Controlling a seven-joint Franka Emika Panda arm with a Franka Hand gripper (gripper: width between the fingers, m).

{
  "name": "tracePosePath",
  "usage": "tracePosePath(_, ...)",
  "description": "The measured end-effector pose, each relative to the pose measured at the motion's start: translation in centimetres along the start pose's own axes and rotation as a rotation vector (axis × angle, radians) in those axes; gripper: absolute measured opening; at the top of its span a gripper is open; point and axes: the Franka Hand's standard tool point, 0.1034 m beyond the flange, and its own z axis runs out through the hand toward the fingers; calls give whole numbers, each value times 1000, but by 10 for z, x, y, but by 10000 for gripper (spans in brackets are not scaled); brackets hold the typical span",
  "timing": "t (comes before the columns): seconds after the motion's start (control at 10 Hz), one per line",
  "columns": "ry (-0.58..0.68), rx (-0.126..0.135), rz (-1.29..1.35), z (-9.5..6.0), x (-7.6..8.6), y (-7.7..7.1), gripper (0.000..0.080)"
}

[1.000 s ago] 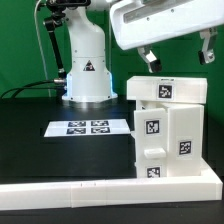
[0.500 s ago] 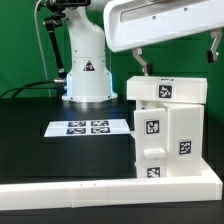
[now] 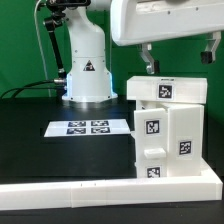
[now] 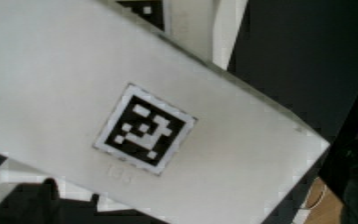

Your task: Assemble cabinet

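Observation:
The cabinet [image 3: 168, 130] is a white blocky box with several black-and-white tags, standing on the black table at the exterior view's right, against the white front rail. My gripper [image 3: 180, 58] hovers just above its top piece [image 3: 165, 90], open and empty, with one dark finger [image 3: 148, 63] over the top's left part and the other [image 3: 212, 50] at the right edge. In the wrist view the top piece [image 4: 158, 90] fills the picture, close below, with its tag [image 4: 146, 125] in the middle. The fingers touch nothing.
The marker board [image 3: 88, 127] lies flat on the black table left of the cabinet. The robot base [image 3: 86, 70] stands behind it with cables to its left. A white rail [image 3: 70, 192] runs along the table's front edge.
The hand has shifted slightly and turned a good way above the cabinet, staying at about the same height with the fingers spread. The cabinet has not moved.

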Motion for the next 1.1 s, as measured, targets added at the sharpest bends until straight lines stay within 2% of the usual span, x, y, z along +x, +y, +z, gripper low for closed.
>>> tracePosePath(0.4,-29,-10,-358,3,-5,3,797)
tracePosePath(0.6,-40,-39,-489,5,-4,0,797)
tracePosePath(0.9,-58,-35,-742,9,-6,7,797)
tracePosePath(1.1,-68,-29,-790,15,-9,11,797)
